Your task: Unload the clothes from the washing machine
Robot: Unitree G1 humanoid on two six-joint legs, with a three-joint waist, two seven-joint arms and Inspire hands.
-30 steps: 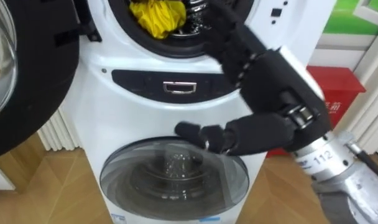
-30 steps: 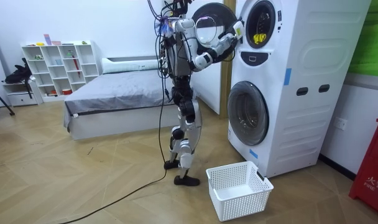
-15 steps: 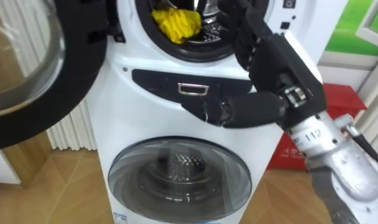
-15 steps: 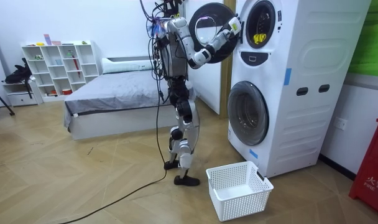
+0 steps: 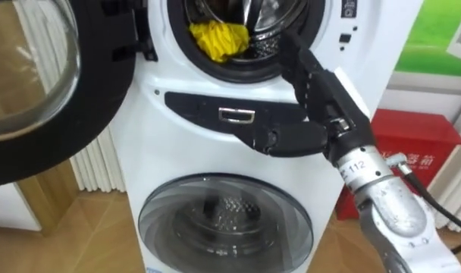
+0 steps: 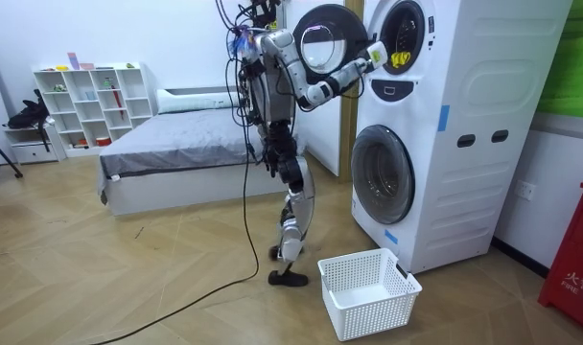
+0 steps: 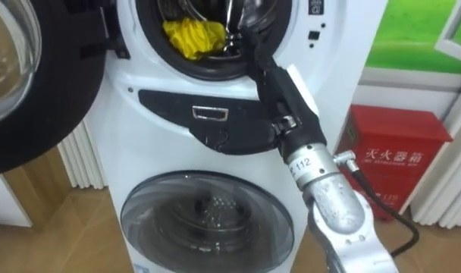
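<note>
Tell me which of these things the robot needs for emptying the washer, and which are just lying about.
Part of the job:
yellow cloth in the upper washing machine
its open door
right hand, open, fingertips at the drum's mouth
white basket on the floor, probably for the clothes

Just lying about:
lower machine, door shut
red cabinet
bed
white shelf

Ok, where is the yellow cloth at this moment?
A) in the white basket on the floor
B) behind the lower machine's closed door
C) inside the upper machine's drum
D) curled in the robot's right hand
C: the yellow cloth lies inside the upper drum, while the right hand reaches to the opening beside it, its fingers straight and not closed on the cloth.
</note>
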